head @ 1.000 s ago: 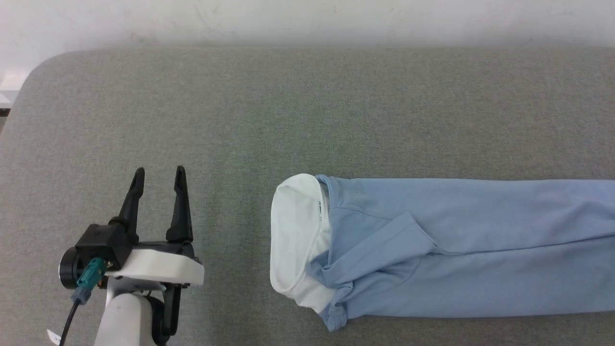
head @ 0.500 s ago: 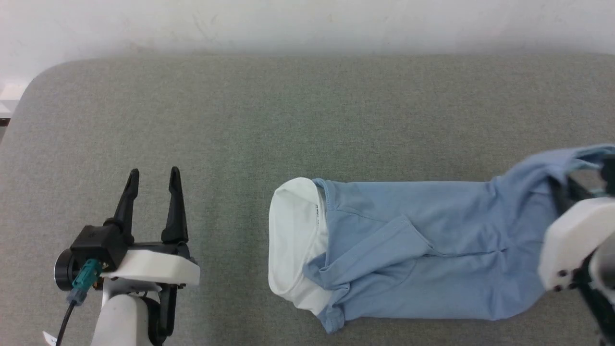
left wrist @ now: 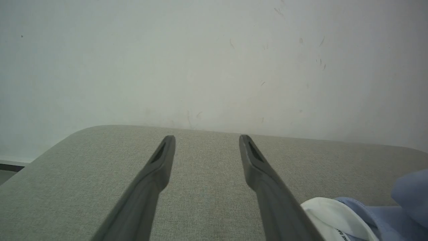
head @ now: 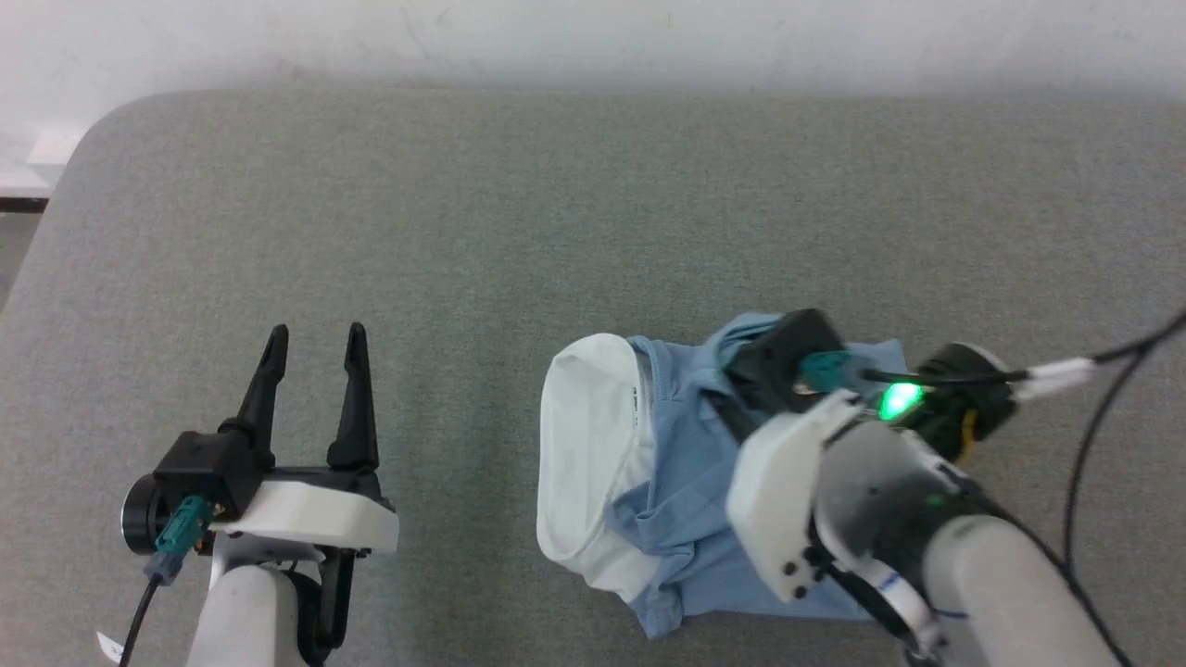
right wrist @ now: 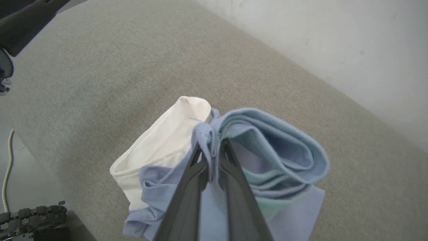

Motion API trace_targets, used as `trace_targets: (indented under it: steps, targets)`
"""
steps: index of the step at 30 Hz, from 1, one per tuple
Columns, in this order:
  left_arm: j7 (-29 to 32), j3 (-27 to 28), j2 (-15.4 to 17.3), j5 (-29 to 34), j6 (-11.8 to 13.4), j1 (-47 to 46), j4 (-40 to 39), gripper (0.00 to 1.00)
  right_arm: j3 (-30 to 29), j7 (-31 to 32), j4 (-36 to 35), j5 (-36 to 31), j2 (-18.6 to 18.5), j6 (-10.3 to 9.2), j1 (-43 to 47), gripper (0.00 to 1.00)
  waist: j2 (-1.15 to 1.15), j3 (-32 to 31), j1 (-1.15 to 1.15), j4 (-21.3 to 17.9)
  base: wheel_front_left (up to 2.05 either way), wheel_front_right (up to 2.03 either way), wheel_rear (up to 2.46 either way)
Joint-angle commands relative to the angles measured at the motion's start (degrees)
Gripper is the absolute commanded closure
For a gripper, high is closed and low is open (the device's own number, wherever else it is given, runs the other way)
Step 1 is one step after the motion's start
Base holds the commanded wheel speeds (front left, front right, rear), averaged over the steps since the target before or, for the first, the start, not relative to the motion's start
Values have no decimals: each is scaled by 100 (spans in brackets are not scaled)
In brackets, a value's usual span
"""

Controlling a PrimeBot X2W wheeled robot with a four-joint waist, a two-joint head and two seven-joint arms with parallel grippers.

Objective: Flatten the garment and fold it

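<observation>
The garment (head: 676,463), a light blue shirt with a white collar (head: 588,445), lies on the grey padded table (head: 556,204) right of centre. Its far end is lifted and doubled back over the collar end. My right gripper (right wrist: 212,147) is shut on a bunched blue edge of the garment (right wrist: 277,147), holding looped layers just above the collar (right wrist: 164,140). My right wrist (head: 788,482) covers the middle of the shirt in the head view. My left gripper (head: 315,333) stands open over bare table to the collar's left, with nothing between its fingers (left wrist: 157,167).
A white wall (head: 593,37) runs along the table's far edge. The table's rounded corner (head: 83,148) is at the far left, with floor beyond. A black cable (head: 1093,417) trails from my right wrist. Bare grey surface lies behind and left of the shirt.
My right arm has come in from the right, carrying the garment's far end leftward over the rest toward the collar. The left gripper has stayed put; the camera shifted slightly.
</observation>
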Motion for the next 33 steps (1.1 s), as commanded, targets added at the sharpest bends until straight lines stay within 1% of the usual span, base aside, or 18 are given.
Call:
trace_targets:
  steps: [1, 5, 9, 10, 12, 16, 17, 18, 21, 24, 26, 28, 31, 33]
  targets:
    - [-27, -12, -22, -30, -26, -111, 17, 0, 209, -180, 456, 97, 121, -11, -238, 100, 0, 85, 0, 114, 0, 0, 0]
    - [-27, -34, -27, -56, -35, -159, 29, 0, 502, -500, 1461, 256, 293, -11, -578, 100, 0, 175, 0, 237, 0, 0, 0]
    - [-27, -36, -31, -71, -35, -197, 36, 0, 682, -766, 2357, 426, 375, -11, -879, 100, 0, 246, 0, 326, 0, 0, 0]
    - [-27, -37, -31, -76, -34, -206, 38, 0, 713, -844, 2536, 478, 386, -11, -944, 93, 0, 260, 0, 343, 0, 0, 0]
    - [-27, -45, -33, -84, -33, -215, 44, 0, 792, -926, 2843, 653, 397, -11, -1028, 0, 0, 277, 0, 367, 0, 0, 0]
    - [-27, -61, -34, -114, -19, -211, 66, 0, 942, -1240, 2965, 1215, 401, -11, -1147, 0, 0, 281, 0, 362, 0, 0, 0]
    - [-27, -61, -34, -114, -19, -211, 66, 0, 942, -1240, 2965, 1215, 401, -11, -1147, 0, 0, 281, 0, 362, 0, 0, 0]
    - [-27, -65, -34, -124, -12, -206, 70, 0, 959, -1371, 2921, 1340, 402, -11, -1172, 0, 0, 275, 0, 350, 0, 0, 0]
    - [-27, -75, -35, -140, 5, -180, 83, 0, 883, -2037, 2651, 1673, 402, -11, -1211, 0, 0, 210, 0, 296, 0, 0, 0]
    - [-27, -66, -35, -133, 10, -137, 79, 0, 667, -2944, 2262, 1808, 403, -11, -1171, 0, 0, 123, 0, 219, 0, 0, 0]
    - [-27, -49, -35, -111, 7, -102, 67, 0, 371, -3553, 2018, 1727, 403, -11, -1054, 0, 0, 59, 0, 161, 0, 0, 0]
    - [-27, -28, -35, -88, 2, -68, 48, 0, -51, -4076, 1801, 1523, 403, -11, -856, 0, 0, 10, 0, 104, 0, 0, 0]
    - [-27, -7, -35, -56, -8, -20, 22, 0, -824, -4621, 1571, 1277, 403, -11, -425, 0, 0, -63, 0, 28, 0, 0, 0]
    - [-27, 14, -35, -44, -12, 13, -1, 0, -1308, -4836, 1499, 1236, 403, -11, -130, 0, 0, -94, 0, -29, 0, 0, 0]
